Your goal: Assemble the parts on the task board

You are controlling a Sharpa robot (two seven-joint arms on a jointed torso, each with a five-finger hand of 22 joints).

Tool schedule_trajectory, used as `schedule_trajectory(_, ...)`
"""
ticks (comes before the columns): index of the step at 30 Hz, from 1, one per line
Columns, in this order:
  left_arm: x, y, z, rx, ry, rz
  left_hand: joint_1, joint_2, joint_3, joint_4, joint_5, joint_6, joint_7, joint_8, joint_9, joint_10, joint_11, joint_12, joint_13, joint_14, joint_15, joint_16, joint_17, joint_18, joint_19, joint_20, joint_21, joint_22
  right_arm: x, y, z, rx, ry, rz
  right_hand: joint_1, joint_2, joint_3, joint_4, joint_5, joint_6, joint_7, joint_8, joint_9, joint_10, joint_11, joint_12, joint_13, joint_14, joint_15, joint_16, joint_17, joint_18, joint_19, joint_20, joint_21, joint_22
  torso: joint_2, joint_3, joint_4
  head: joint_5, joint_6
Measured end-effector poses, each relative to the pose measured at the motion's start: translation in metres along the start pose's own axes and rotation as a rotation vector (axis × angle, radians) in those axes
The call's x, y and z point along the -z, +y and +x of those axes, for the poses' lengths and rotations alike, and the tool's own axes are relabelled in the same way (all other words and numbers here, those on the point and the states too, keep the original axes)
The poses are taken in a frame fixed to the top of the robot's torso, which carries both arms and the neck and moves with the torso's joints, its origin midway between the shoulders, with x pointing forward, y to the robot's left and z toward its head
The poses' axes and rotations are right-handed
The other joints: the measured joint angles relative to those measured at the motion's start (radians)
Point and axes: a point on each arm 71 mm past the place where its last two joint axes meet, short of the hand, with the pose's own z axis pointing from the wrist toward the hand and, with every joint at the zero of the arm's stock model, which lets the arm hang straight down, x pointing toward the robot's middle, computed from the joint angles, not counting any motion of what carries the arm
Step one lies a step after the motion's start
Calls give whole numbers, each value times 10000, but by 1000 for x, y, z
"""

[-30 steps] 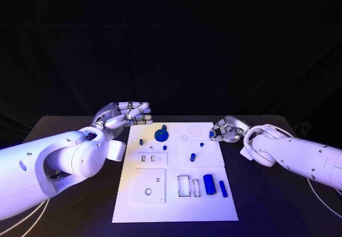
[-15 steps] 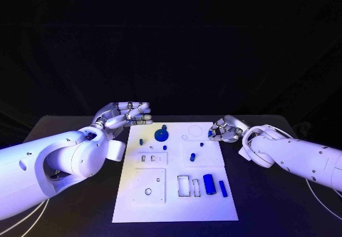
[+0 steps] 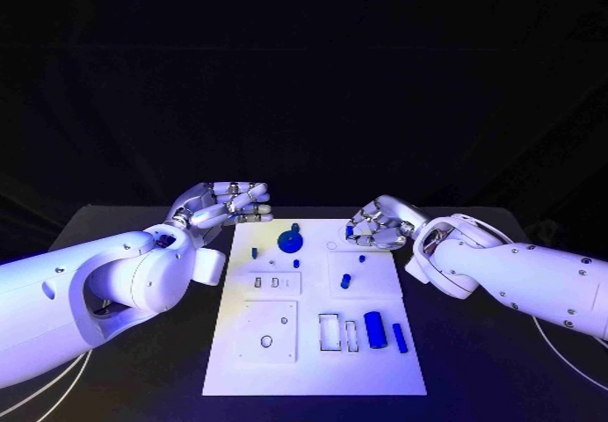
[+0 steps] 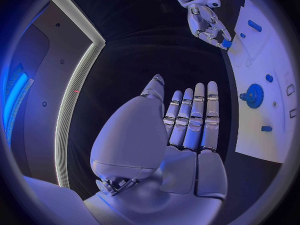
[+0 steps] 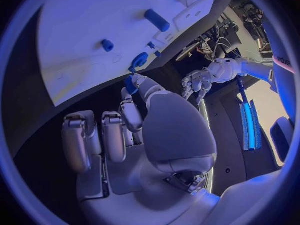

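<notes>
Head view. In the middle of the black table (image 3: 114, 369), a white task board (image 3: 317, 378). Just off its far left corner, the left hand (image 3: 228, 204), fingers side by side, holding nothing. Over its far right corner, the right hand (image 3: 380, 227), fingers curled in, a small blue part held in them. Near the board's far edge, a blue gear (image 3: 289, 237) with a knob on top. By the near right corner, a blue cylinder (image 3: 374, 328) and, just beside it on the right, a thinner blue rod (image 3: 399, 338). To the cylinder's left, two empty rectangular slots (image 3: 327, 331). Around mid-board, a blue capsule (image 3: 344, 280) and a few small blue pegs (image 3: 295, 262).

Left wrist view. Left hand (image 4: 181, 135) flat, fingers (image 4: 199, 115) straight and close together, nothing in the palm. Beyond it, the board (image 4: 262, 55) with the gear (image 4: 253, 94). At the board's edge, the right hand (image 4: 206, 22) with a small blue part (image 4: 226, 44) at its fingertips.

Right wrist view. Right hand (image 5: 144, 130) pinching the small blue part (image 5: 130, 82) between thumb and one finger, other fingers bent loosely alongside. Part held just off the board's edge (image 5: 81, 35), near the gear (image 5: 139, 61). Further in on the board, a peg (image 5: 107, 45) and the capsule (image 5: 157, 20). Across the board, well apart, the left hand (image 5: 200, 80).
</notes>
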Motion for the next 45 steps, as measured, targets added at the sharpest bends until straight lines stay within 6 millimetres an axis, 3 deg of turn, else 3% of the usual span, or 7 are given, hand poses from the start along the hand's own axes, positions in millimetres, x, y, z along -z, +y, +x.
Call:
schedule_trajectory(6,-2,1,-1,-10,-29,-26,53,53,0,0,0,0,0,0,0,0,0,0,0,0,0,0,-1,-1,0,0,0,-9,-9,36,17,304,372,-722,3,2,0,0,-1,-17,16,30,0,22,-9,52,42,0,0,0,-1,0,0,0,29,-1,-13,-6,11,114,-95)
schedule_trajectory(10,-3,2,-2,-16,-47,-37,52,53,0,0,0,0,0,0,0,0,0,0,0,0,0,0,-1,-1,0,0,0,-8,-16,58,33,455,679,-1137,3,3,0,0,-2,-21,17,33,-4,22,-9,51,57,0,0,0,-1,0,0,0,29,-1,-23,-12,13,266,-189)
schedule_trajectory(18,-4,2,-3,-23,-73,-48,52,53,0,0,0,0,0,0,0,0,0,0,0,0,0,0,7,-1,0,0,0,-8,-24,87,68,822,1271,-1717,-36,44,41,42,-7,-53,44,35,-14,94,-10,114,115,0,1,39,1,1,-1,1,29,-2,-30,-23,24,500,-360)
schedule_trajectory(27,-4,3,-3,-20,-60,-55,53,53,0,0,0,0,0,0,0,0,0,0,0,0,0,0,7,-1,0,0,0,-7,-25,96,100,1256,1673,-1886,-89,93,40,44,-143,-48,12,46,9,93,-10,155,146,0,1,39,7,1,-1,2,29,-2,-9,-25,30,553,-458)
schedule_trajectory(45,-4,3,-2,-8,-23,-70,52,53,1,1,0,0,0,0,0,0,0,0,0,0,0,0,5,0,0,0,0,-6,-27,95,126,1749,1979,-1886,-155,27,34,48,-203,-26,-12,85,35,164,-10,155,155,-1,2,39,4,1,-2,2,28,-3,-10,-1,24,579,-542)
